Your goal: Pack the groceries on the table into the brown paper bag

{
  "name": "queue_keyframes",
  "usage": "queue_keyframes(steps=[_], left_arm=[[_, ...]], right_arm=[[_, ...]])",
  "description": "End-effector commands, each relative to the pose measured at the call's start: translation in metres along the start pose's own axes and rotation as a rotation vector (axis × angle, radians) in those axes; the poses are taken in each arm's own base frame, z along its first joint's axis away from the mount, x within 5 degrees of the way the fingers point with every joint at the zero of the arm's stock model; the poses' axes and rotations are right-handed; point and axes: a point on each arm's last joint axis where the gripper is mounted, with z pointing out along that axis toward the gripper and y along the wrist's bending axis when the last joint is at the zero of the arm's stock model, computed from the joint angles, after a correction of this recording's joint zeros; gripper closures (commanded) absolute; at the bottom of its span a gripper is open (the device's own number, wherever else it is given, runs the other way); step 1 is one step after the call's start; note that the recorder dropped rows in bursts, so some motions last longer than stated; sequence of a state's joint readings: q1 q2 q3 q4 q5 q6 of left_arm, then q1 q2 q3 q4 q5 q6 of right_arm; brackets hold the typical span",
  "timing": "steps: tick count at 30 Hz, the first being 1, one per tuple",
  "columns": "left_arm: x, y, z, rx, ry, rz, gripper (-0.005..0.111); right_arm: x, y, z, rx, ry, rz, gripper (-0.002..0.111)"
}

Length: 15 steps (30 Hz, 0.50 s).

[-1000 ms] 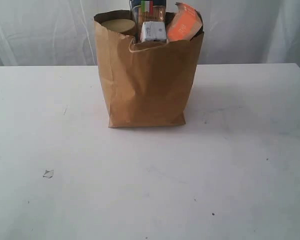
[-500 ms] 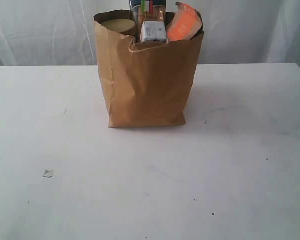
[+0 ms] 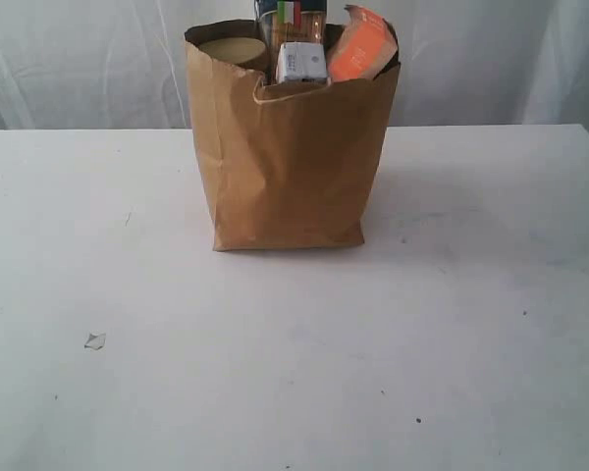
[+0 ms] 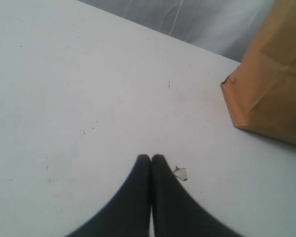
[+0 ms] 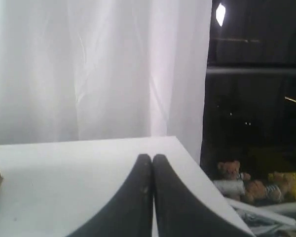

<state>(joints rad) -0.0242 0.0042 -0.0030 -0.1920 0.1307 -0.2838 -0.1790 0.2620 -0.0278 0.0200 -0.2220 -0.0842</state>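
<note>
Groceries (image 3: 302, 62), four visible, in one brown bag (image 3: 290, 167), one crumb (image 3: 95, 340) on table (image 3: 471, 343)

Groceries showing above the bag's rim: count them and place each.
4: gold-lidded jar at left, spaghetti packet back centre, white-blue carton front centre, orange-labelled pouch at right. More may be hidden inside the bag.

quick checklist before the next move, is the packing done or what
1. bag upright on the table: ok
2. no groceries out on the table, only a crumb: ok
3. left gripper shut, holding nothing: ok
4. right gripper shut, holding nothing: ok
5. every grocery inside the bag: cannot tell; only a jar, carton, pouch and spaghetti packet show at the top
</note>
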Motion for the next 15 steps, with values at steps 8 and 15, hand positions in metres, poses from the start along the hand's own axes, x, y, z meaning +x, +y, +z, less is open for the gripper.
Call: queue_keyframes(steps=[8,15], left_arm=[[0.001,0.0,0.0,0.001,-0.003,-0.011,0.107],[0.001,0.0,0.0,0.001,-0.003,-0.011,0.107]], right_arm=[[0.04,0.004,-0.028,-0.041,0.315,-0.033,0.108],[0.04,0.004,-0.029,-0.042,0.32,-0.031,0.108]])
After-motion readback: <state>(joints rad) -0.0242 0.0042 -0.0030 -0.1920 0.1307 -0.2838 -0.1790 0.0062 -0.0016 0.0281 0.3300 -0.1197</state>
